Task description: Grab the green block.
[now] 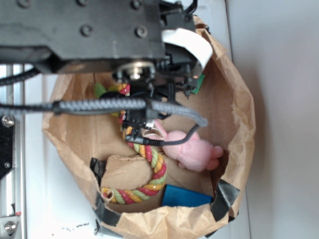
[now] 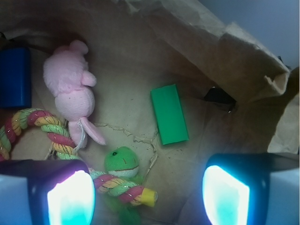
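Black bolted arm (image 1: 84, 35), grey braided cable (image 1: 99, 105), jaws with glowing cyan pads (image 2: 70, 199).

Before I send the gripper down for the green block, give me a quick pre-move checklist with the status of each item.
1. Green block in wrist view, unobstructed: ok.
2. Gripper open, holding nothing: ok.
3. Block between the fingers: not ok; it lies ahead of them, nearer the right finger.
4. Clear of neighbours: ok; pink bunny and green plush toy lie apart from it.
5. Paper bag wall clearance: cannot tell; it rises close beside the block.
6. Height above block: cannot tell.
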You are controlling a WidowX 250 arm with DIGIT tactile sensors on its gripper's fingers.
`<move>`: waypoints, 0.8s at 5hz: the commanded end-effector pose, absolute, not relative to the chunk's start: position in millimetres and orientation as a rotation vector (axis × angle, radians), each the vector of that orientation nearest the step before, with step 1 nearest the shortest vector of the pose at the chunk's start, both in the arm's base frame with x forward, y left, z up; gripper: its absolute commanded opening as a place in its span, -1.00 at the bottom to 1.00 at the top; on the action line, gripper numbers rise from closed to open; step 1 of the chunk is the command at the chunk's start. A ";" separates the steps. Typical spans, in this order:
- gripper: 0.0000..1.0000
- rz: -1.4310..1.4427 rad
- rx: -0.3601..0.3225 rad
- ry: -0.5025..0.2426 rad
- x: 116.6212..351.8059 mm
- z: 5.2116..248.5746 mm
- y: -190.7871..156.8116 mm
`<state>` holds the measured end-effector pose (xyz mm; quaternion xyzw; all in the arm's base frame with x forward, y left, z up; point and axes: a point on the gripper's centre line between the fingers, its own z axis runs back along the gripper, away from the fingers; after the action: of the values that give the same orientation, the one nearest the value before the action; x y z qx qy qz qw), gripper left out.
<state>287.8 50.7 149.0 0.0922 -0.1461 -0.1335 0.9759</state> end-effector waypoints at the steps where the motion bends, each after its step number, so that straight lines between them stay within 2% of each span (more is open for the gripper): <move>1: 1.00 -0.305 0.181 -0.360 319.0 149.1 61.0; 2: 1.00 -0.295 0.189 -0.343 336.6 136.6 69.4; 4: 1.00 -0.294 0.228 -0.351 346.1 121.7 79.4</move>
<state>339.7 70.6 107.7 0.1005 -0.1557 -0.1508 0.9710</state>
